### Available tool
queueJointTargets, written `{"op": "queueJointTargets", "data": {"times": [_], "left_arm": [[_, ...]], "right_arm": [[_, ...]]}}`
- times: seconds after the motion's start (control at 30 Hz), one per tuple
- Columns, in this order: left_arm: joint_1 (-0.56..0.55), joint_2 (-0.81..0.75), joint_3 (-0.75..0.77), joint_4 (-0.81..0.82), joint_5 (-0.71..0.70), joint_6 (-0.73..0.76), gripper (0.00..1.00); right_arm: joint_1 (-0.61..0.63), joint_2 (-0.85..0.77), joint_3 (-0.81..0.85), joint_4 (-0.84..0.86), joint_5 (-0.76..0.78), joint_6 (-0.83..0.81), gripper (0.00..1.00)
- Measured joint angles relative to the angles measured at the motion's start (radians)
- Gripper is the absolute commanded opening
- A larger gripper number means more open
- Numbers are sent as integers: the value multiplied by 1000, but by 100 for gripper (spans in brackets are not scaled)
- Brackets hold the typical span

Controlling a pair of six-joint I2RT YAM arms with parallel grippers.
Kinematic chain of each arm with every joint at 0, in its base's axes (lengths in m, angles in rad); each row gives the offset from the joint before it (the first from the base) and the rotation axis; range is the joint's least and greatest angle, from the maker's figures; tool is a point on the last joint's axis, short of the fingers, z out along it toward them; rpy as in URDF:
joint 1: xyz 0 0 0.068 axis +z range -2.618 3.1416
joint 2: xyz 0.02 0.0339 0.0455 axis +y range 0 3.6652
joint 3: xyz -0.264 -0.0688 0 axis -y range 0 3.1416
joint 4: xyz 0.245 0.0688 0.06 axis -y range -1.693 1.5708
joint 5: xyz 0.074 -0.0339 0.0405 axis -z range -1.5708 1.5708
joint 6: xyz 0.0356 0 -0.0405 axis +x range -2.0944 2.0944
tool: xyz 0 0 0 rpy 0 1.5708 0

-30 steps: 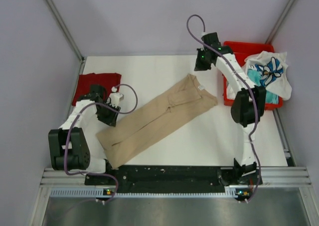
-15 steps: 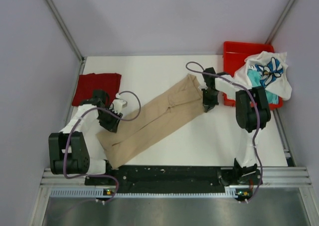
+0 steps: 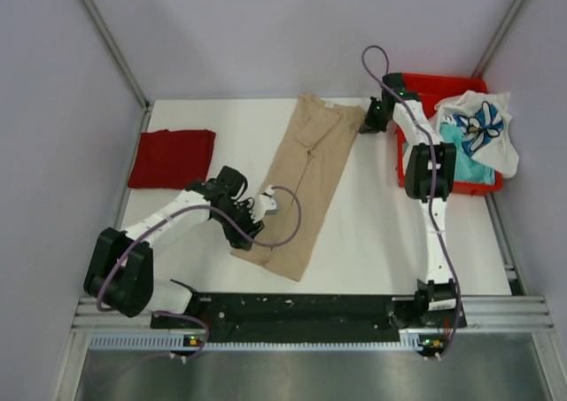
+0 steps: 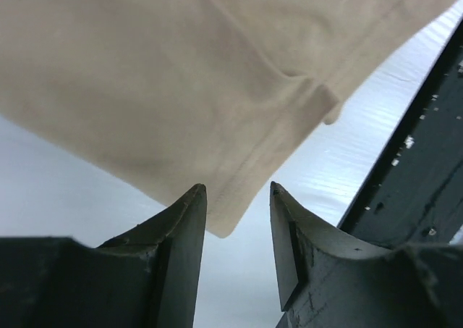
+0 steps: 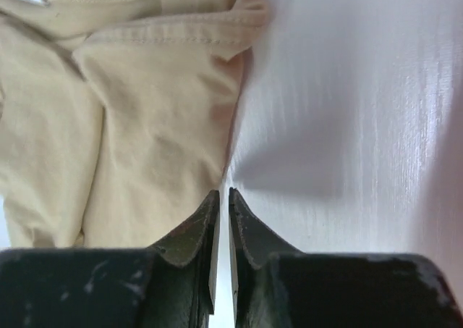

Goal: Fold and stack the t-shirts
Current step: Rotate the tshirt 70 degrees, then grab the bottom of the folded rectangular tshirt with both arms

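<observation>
The tan t-shirt (image 3: 310,171) lies on the table as a long folded strip running from the far edge towards the near middle. My left gripper (image 3: 250,235) is at its near-left edge and open. In the left wrist view (image 4: 235,190) the tan shirt's corner (image 4: 181,74) reaches just between the fingertips and is not pinched. My right gripper (image 3: 370,121) is by the shirt's far-right corner, shut and empty (image 5: 223,192), with the tan cloth (image 5: 108,140) just to its left. A folded dark red t-shirt (image 3: 171,158) lies far left. The white blue-print shirt (image 3: 478,127) and the teal one (image 3: 450,137) sit in the bin.
The red plastic bin (image 3: 416,87) stands at the far right, close behind my right gripper. A black rail (image 3: 292,305) runs along the near table edge and shows in the left wrist view (image 4: 427,161). Grey walls enclose the table.
The tan shirt has swung from a diagonal to nearly lengthwise. My left gripper moved right to its near-left edge. My right gripper moved to the far end beside the bin.
</observation>
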Motion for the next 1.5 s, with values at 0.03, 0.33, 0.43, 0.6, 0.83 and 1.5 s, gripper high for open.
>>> {"op": "queueJointTargets", "data": {"times": [0.03, 0.33, 0.43, 0.6, 0.83, 1.5], "left_arm": [[-11, 0, 4, -11, 17, 10, 48], [12, -48, -8, -32, 49, 193, 59], [68, -79, -30, -39, 131, 286, 61], [146, -124, -33, -95, 282, 513, 62], [149, -193, -156, -148, 276, 845, 69], [137, -216, -323, 58, 149, 994, 58]], "right_arm": [[-8, -12, -19, 27, -25, -4, 20], [111, -579, -629, 232, -163, -226, 61], [230, -912, -920, 414, -209, -312, 86], [363, -1350, -1431, 845, -369, -438, 93], [634, -1481, -1829, 888, -362, -836, 90], [1090, -1161, -1846, 926, -14, -1236, 62]]}}
